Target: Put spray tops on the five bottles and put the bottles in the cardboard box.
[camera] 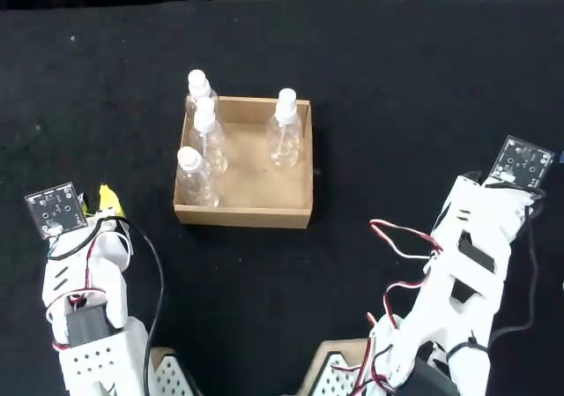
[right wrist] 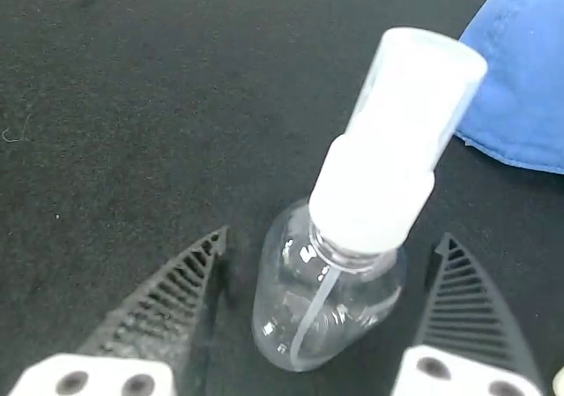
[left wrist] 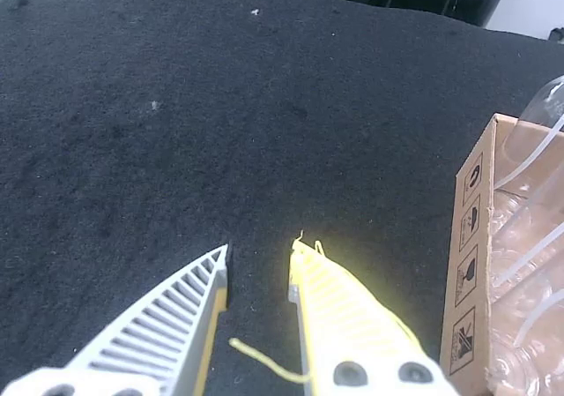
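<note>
The cardboard box [camera: 245, 214] sits mid-table. Several clear bottles with white spray tops stand in it: three along its left side [camera: 208, 133] and one at the back right [camera: 285, 136]. Another clear bottle [right wrist: 330, 299] with a white spray top [right wrist: 388, 149] stands upright on the black table, between the fingers of my right gripper [right wrist: 328, 248]. That gripper is open, with a finger on either side of the bottle and a gap to each. My left gripper [left wrist: 260, 259] is low over bare table just left of the box, mostly closed with nothing in it; its yellow finger [camera: 110, 199] shows from above.
A black cloth covers the table [camera: 397, 78]. Beyond the bottle lies a blue object [right wrist: 520, 87]. The box wall [left wrist: 471, 264] is close beside the left gripper. The right arm [camera: 467, 264] lies over the table's lower right, the left arm [camera: 88, 308] over the lower left.
</note>
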